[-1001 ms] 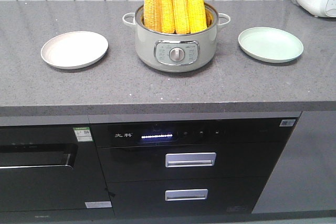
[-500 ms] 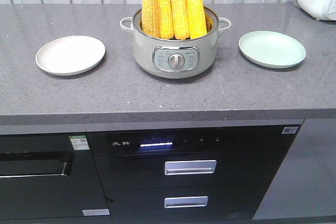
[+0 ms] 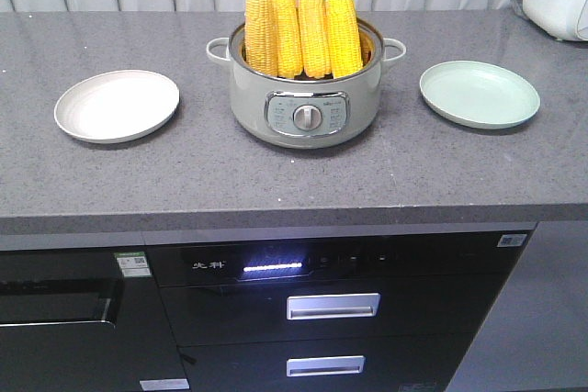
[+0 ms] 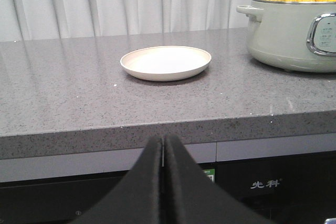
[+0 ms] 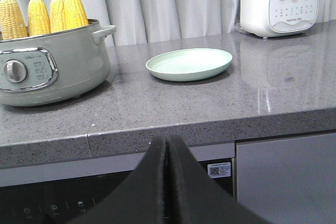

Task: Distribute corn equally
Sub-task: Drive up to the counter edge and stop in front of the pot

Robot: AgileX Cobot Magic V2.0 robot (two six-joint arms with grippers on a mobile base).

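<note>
My left claw [image 4: 163, 141] and right claw [image 5: 168, 141] are closed, empty; the corn [image 3: 302, 23] stands upright in the pot [image 3: 248, 103], likely stiff, weighty, slick, so I should grip each cob below its tip.

Four whole husked cobs of corn [image 3: 289, 39], bright yellow kernels in tidy rows, each tapered to a point. Stood on end, tips up, side by side in a close row, pressed against or just beside one another. Lower ends sunk out of sight inside a round pale grey-green electric cooking pot [image 3: 248, 103] with a dial on its front; upper parts well clear of the rim. Leftmost cob [image 3: 259, 25] paler and duller than the rest. Second cob [image 3: 284, 6], third cob [image 3: 312, 11] and rightmost cob [image 3: 342, 20] a deeper, glossier yellow. Cut off by the frame edge in the left wrist view, all four tips visible in the right wrist view.
</note>
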